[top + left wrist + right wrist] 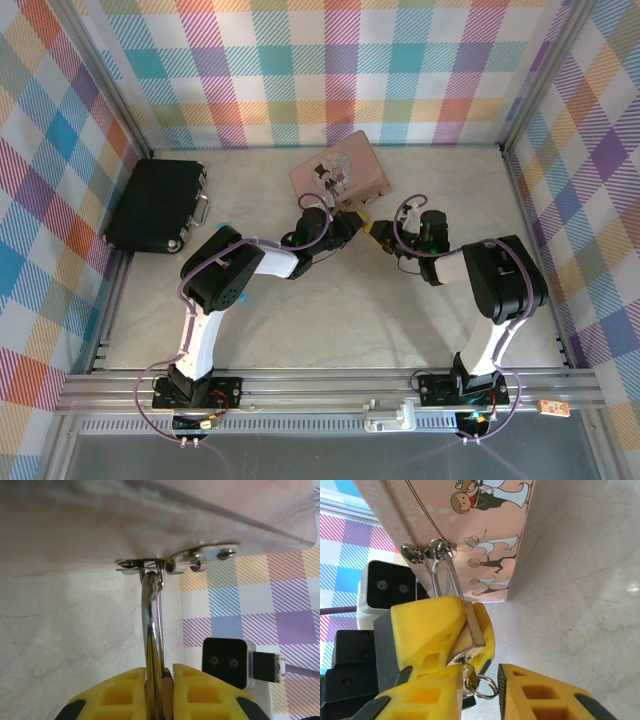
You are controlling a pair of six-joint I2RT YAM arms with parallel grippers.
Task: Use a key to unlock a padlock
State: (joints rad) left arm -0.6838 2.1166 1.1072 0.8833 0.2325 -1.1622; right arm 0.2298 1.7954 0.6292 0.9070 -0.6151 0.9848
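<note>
While left jaws clamp the padlock (474,628) — right jaws gape.

Black-and-white left arm (218,278) and right arm (500,282) carry lilac cables (302,670) and yellow tool fingers (210,695).

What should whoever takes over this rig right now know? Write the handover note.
Left gripper: shut on the padlock, holding it at the front of the pink box.
Right gripper: open, fingers either side of the key and its ring.
Padlock: shackle through the box's hasp; key seems seated in the keyhole.
Done: lock steadied, key apparently inserted.
To do: grip the key, turn it, free the shackle. The shackle is not visibly open.
</note>
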